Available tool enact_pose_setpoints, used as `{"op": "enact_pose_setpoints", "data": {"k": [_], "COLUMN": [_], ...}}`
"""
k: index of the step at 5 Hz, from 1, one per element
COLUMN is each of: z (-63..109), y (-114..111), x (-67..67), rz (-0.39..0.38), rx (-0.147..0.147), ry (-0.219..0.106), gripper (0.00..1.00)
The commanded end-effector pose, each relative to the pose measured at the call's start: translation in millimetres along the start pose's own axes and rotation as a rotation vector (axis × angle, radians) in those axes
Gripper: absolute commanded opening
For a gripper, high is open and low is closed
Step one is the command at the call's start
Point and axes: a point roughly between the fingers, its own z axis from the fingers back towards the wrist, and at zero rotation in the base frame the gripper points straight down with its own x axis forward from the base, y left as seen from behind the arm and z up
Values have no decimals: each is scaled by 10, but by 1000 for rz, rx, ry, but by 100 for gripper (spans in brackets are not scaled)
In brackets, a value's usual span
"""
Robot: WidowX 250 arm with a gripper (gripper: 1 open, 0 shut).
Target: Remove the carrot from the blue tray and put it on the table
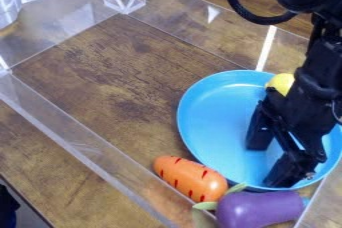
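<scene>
Diagonally set, camera view: the carrot (pixel 191 179) lies with its long axis running from upper left to lower right of the frame. Rounded orange end points up and left; the other end points down and right, toward the purple eggplant (pixel 259 209). Pale green leafy bits show where the two toys meet; cannot tell which bits belong to which. Short dark stripes cross the orange body.

Position: outside the blue tray (pixel 214 122), by its near left rim, inside the low clear acrylic wall (pixel 87 147). Whether carrot and rim touch, unclear. Wood-grain table (pixel 107 82) shows broadly to the left of the tray.

Pincer: black gripper (pixel 274 159) reaches over the right part of the tray, fingers (pixel 262 130) spread open, nothing seen between them. Yellow lemon (pixel 281 83) at the tray's far side, partly hidden by the arm.
</scene>
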Motion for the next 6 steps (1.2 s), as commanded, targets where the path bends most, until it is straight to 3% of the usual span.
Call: {"op": "enact_pose_setpoints", "data": {"k": [1, 6], "z": [71, 76], "y": [-55, 132], "x": [-14, -210], "rz": [-2, 105], "rx": [11, 24], "ry": [-1, 76], "gripper": [100, 100]}}
